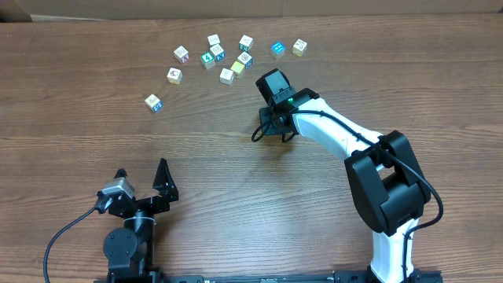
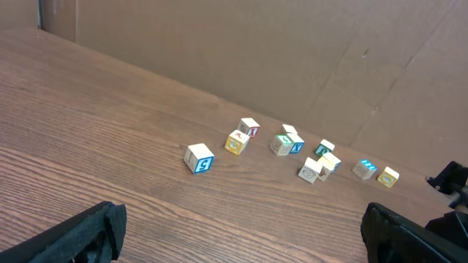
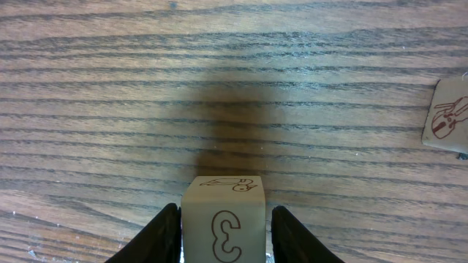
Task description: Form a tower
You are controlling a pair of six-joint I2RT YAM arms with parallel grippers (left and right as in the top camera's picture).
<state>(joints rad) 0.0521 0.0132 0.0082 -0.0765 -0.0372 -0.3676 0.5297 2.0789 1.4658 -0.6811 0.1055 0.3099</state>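
Observation:
A pale wooden cube (image 3: 223, 223) with a brown number 3 and an animal outline sits between my right gripper's (image 3: 225, 219) black fingers (image 3: 164, 234). A thin gap shows on each side of it, so the jaws stand slightly open around it. Overhead, the right gripper (image 1: 271, 124) points down at mid-table and hides this cube. My left gripper (image 1: 141, 174) rests near the front left, wide open and empty, and the left wrist view shows it (image 2: 238, 234) over bare wood. No tower is in view.
Several loose picture cubes (image 1: 224, 59) lie scattered at the back of the table, one apart at the left (image 1: 153, 102). Another pale cube (image 3: 446, 117) lies at the right wrist view's right edge. A cardboard wall (image 2: 292, 58) closes the far side.

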